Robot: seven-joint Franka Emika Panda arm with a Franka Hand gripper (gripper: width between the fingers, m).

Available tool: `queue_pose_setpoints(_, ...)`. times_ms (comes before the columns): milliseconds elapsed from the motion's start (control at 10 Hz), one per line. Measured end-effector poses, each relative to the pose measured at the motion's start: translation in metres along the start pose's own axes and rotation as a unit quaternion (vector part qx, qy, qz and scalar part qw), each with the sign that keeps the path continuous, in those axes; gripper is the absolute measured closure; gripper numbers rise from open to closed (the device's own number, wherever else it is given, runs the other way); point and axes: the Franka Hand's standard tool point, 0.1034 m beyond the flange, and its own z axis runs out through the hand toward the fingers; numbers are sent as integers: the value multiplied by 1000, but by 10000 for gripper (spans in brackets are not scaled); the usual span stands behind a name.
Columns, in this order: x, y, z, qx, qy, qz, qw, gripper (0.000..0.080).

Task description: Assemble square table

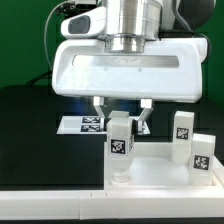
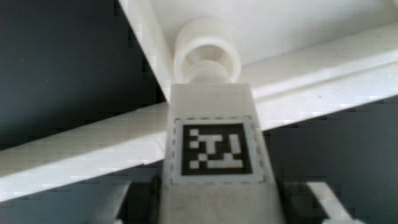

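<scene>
Your gripper (image 1: 120, 122) clamps tagged white leg (image 1: 121, 143) upright, fingers closed on its sides, above near corner of white tabletop (image 1: 160, 178). Wrist view: leg (image 2: 217, 140) lined up toward round corner socket (image 2: 210, 60). Two more legs (image 1: 190, 138) stand on tabletop at exterior view's right. Marker board (image 1: 82, 124) lies behind.

The tabletop (image 1: 150, 178) runs off the exterior view's right edge; the marker board (image 1: 85, 123) sits partly hidden behind the gripper (image 1: 121, 122).
</scene>
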Motion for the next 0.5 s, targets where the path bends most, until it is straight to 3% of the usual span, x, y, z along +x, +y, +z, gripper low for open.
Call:
queue_pose_setpoints(200,-8,-1,7,-2,0,-4,1000,512)
queue_pose_setpoints(500,-5,-1,10,-1,22,-9,1000,512)
